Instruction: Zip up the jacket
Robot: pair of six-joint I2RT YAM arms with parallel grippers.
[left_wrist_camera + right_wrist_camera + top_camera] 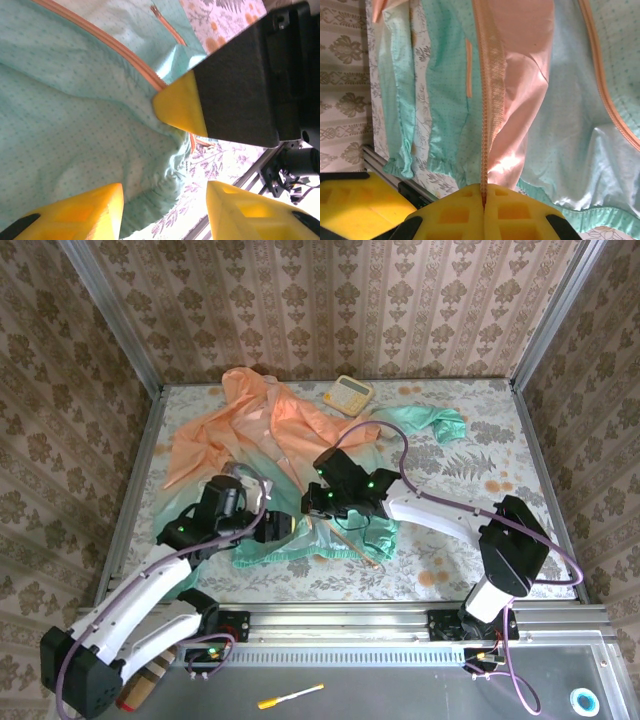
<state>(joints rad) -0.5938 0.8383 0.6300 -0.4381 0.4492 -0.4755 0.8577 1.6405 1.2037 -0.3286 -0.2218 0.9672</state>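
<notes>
On the floral worktop (480,440), in the top view, the jacket (262,430) is seen spread and crumpled. Its peach part lies toward the back wall and its mint part toward the near edge, where both arms meet over it. In the left wrist view, the left jaws are seen released, set apart over mint fabric with nothing grasped. A yellow fingertip (180,107) of the right arm is pressed against the orange zipper (125,52). In the right wrist view, the right jaws are clenched on the zipper (490,100) tape.
</notes>
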